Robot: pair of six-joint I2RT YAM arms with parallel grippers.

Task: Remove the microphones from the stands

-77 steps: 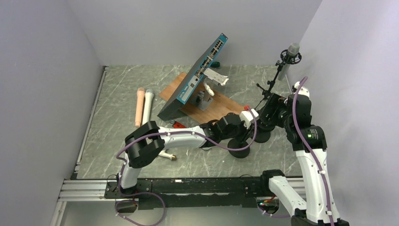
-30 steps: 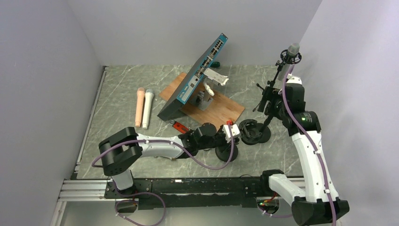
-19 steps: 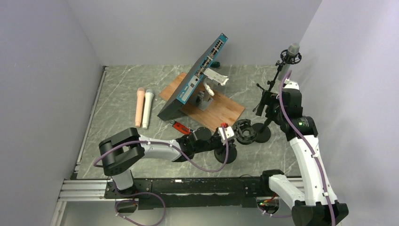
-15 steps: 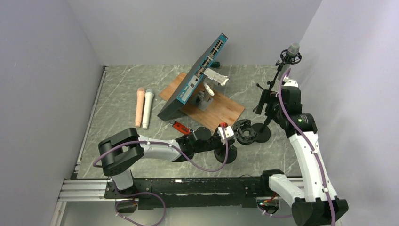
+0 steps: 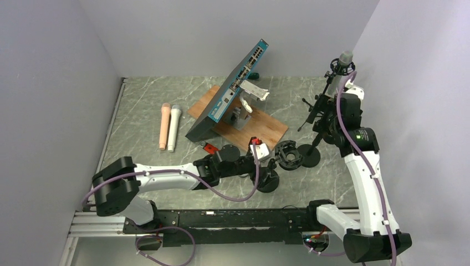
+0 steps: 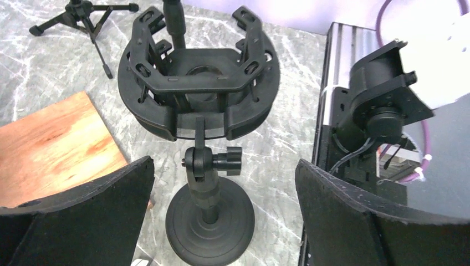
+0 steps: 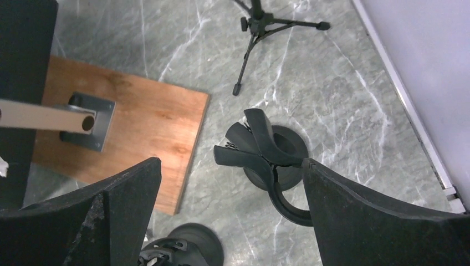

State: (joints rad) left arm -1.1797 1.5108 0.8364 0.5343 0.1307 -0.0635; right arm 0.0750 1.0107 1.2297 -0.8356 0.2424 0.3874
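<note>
A pink microphone (image 5: 164,125) and a white microphone (image 5: 174,127) lie side by side on the bench (image 5: 138,105), out of the way of the job; next a network switch (image 5: 233,88) leans over a wooden board (image 5: 260,128); the left end effector (image 6: 224,162) is well above the bench with its fingers spread wide, holding nothing, facing an empty shock mount (image 6: 199,83) on a round-foot stand (image 6: 209,221), so I think it is backing away; the right arm (image 5: 363,166) reaches up high, most likely because the grey microphone (image 5: 345,57) sits high, clipped on top of the tripod stand (image 5: 317,105) by the right wall; the right end effector (image 7: 231,160) is wide open too, touching nothing, looking down on a clip stand (image 7: 266,152); the grab is not yet made.
</note>
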